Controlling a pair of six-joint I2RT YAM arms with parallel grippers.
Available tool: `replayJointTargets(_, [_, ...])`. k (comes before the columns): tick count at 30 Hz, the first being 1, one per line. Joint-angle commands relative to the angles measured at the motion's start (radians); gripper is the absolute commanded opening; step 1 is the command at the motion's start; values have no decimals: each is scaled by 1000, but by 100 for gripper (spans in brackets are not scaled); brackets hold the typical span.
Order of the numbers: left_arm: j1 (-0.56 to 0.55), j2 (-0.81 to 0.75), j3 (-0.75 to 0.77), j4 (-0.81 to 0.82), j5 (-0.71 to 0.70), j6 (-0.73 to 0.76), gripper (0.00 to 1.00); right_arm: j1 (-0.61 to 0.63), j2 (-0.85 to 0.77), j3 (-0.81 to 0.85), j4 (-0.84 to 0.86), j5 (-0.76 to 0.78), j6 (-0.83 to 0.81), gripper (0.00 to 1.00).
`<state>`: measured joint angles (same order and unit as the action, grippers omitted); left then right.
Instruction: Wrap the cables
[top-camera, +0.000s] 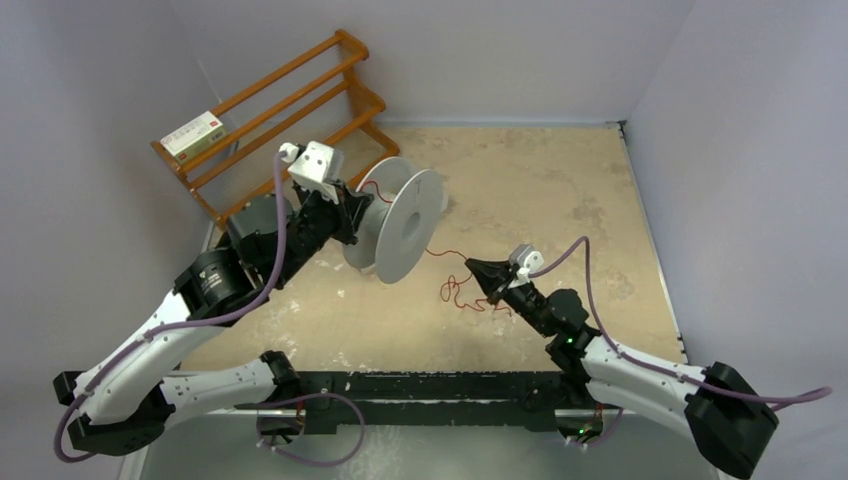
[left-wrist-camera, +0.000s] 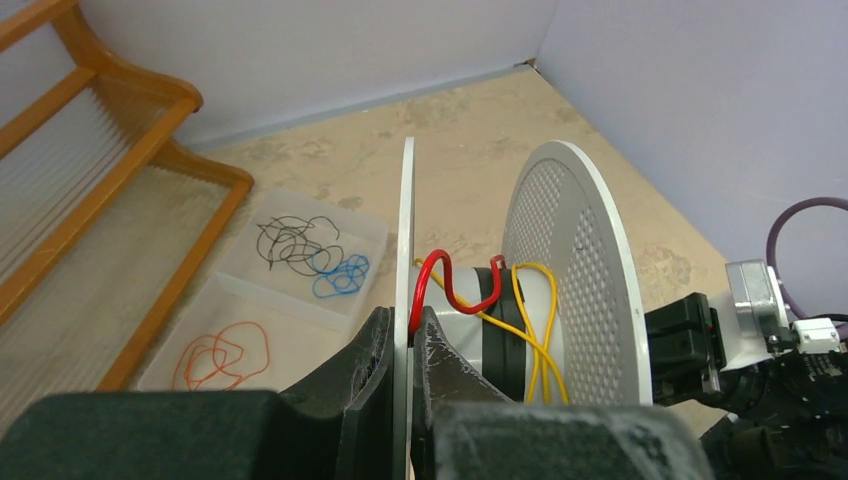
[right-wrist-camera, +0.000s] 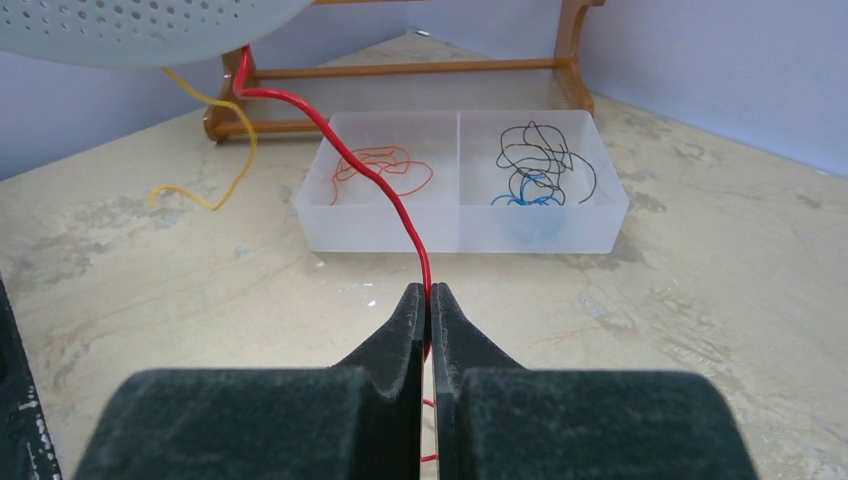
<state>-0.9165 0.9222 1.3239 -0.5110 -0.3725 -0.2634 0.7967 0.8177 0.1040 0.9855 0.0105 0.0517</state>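
Both pinching: left hand (left-wrist-camera: 405, 330) spool flange (left-wrist-camera: 407, 220) edge; right hand (right-wrist-camera: 427, 300) red cable (right-wrist-camera: 420, 262).

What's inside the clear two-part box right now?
Seen from the right wrist, the box holds a tangled orange wire in its left half, black wire and blue wire in its right. Black covers part of the blue.

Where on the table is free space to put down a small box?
The far right of the table, between the spool and the right wall, is bare. Crowded: around the spool and where the red cable loops by the right gripper.
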Motion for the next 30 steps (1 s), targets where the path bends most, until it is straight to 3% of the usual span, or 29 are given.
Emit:
replayJointTargets(1, [2,-74,47,124,-86,-6,0,3,5,27,48,-1,-18,0])
replayJointTargets(5, [2,-92,4,177,-155,-46,0,31,141,43,201,-100,17,0])
replayJointTargets(12, [3,-24,6,218,-321,-81,0,174,380,164,316,-105,-18,0])
replayJointTargets(22, [2,108,0,261,-428,-24,0,257,443,441,89,-166,-106,0])
replayJointTargets(30, [2,204,29,122,-466,22,0,268,401,646,-222,-131,-146,0])
